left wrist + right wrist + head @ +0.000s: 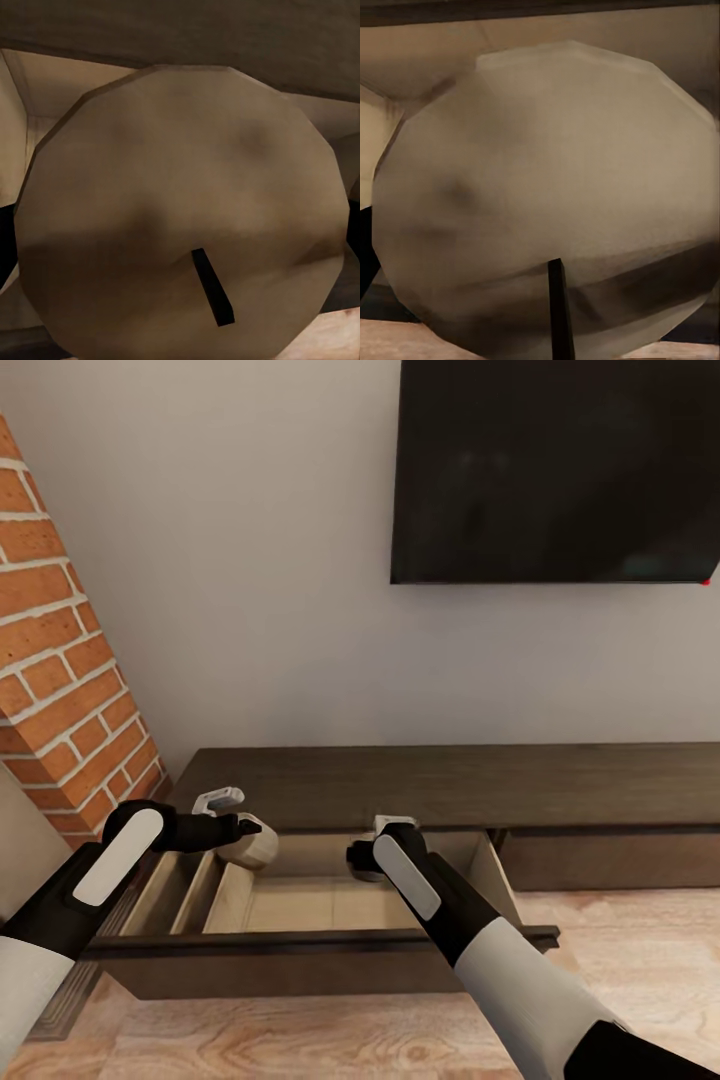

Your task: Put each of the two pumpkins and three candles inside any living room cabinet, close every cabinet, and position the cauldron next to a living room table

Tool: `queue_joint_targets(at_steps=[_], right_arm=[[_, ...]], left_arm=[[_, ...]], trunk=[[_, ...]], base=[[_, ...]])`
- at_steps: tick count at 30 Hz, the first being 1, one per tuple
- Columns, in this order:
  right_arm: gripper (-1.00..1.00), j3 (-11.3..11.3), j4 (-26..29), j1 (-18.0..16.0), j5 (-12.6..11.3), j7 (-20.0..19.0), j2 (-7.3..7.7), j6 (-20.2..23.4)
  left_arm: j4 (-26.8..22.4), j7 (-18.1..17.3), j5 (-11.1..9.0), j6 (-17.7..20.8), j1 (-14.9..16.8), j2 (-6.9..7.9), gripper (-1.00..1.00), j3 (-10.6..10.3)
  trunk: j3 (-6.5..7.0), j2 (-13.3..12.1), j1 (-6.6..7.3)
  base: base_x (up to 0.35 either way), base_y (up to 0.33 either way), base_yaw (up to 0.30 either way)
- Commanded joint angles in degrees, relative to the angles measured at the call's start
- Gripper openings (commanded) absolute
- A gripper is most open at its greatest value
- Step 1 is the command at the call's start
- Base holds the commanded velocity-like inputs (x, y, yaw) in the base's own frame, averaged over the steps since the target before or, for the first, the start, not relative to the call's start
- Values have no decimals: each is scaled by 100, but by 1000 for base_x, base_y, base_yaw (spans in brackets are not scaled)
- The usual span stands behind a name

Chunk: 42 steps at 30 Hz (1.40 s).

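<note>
Facing: the cabinet [420,785], long, low and dark brown, sitting against a pale wall beneath a black screen [555,470]; brick column [60,660] standing at its left end.
Drawer [320,950]: standing pulled out, tan interior with dividers at its left side.
Left gripper [243,828]: reaching over the drawer's left part, gripping a beige candle [252,848]; the left wrist view is showing the candle top [180,210] and its dark wick [212,287] close up.
Right gripper [362,857]: hanging over the drawer's middle, a grey-beige candle [366,872] partly hidden behind it; the second candle [547,195] is looming large before the right wrist camera. Jaw opening: cannot tell.
Floor [620,930]: light wood planks.
</note>
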State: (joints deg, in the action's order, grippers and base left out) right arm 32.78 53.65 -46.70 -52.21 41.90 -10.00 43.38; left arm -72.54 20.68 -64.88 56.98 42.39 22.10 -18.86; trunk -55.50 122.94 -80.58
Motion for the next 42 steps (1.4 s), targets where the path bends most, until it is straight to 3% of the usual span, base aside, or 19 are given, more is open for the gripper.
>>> queue_joint_targets(at_steps=[1,5,7,10,13,24,29,42], right_arm=[[-100,9,5,-36,-91,208,0,-4],[-100,-26,-24,-470,-337,486,0,61],[-100,-51,-33,-701,-591,743,0,348],[-100,-87,-57,-906,-809,937,0,554],[-100,-146,-186,-1137,-1044,1035,0,657],[-100,-159,-694,-1253,-1223,1055,0,699],[-100,-165,-740,-1202,-1229,1004,0,670],[-100,-140,-750,-1028,-1229,979,0,631]], left_arm=[[-6,56,-52,1,6,5,-100,-14],[1,108,24,-2,6,5,-100,-17],[4,145,361,1,6,4,-100,-10],[4,155,671,4,6,-1,-100,3],[4,136,829,5,6,-3,-100,22],[-4,155,909,6,6,-12,-100,7],[-39,170,911,0,6,-25,-100,5],[-51,174,922,-7,6,-115,-100,-4]], trunk=[[-24,44,-21],[-95,205,-109],[-131,285,-153],[-185,405,-219],[-239,526,-285],[-419,927,-505],[-419,927,-505],[-634,1408,-768]], base=[[0,0,0],[0,0,0],[0,0,0],[0,0,0],[0,0,0],[0,0,0],[0,0,0],[0,0,0]])
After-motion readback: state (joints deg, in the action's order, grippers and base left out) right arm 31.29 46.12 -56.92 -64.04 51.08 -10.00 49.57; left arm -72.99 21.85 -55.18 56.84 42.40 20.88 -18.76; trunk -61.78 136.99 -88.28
